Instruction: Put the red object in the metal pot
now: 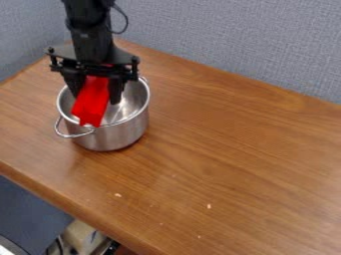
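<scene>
1. The fingers (91, 88) point straight down over the metal pot (103, 118) and pinch the upper end of the red object (91, 104).
2. The red object hangs tilted below the fingers, its lower end in front of the pot's front-left rim and covering part of it; whether it touches the pot cannot be told.
3. The metal pot sits directly beneath the fingers on the wooden counter (213, 139), with one loop handle (70, 127) showing at its front-left side.
4. Behind the fingers a grey wall (253, 40) rises past the counter's far edge.
5. The black arm (90, 28) rises straight above the fingers, out of the top of the view.
</scene>
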Robot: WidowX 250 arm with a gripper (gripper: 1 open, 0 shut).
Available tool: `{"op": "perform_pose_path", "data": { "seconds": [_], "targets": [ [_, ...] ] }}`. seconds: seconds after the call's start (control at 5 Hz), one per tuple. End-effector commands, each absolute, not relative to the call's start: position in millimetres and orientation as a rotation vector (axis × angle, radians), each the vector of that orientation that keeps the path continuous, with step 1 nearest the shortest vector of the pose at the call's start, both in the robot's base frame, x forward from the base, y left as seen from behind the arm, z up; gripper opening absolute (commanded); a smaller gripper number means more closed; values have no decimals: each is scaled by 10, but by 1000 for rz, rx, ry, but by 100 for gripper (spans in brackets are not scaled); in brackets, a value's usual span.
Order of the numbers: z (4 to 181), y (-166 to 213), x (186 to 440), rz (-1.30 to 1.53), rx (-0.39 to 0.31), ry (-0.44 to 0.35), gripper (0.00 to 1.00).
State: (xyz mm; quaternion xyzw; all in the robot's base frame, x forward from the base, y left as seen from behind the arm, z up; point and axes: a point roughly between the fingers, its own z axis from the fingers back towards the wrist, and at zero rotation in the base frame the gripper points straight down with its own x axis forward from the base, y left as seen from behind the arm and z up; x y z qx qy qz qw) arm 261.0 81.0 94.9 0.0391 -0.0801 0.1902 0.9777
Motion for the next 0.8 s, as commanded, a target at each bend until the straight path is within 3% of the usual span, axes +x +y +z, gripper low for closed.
{"op": "perform_pose_path", "data": {
  "seconds": [0.0,0.6],
  "targets": [
    [942,831,2704,374,93,-176,100],
    [853,894,2767,396,102,-160,100]
  ]
}}
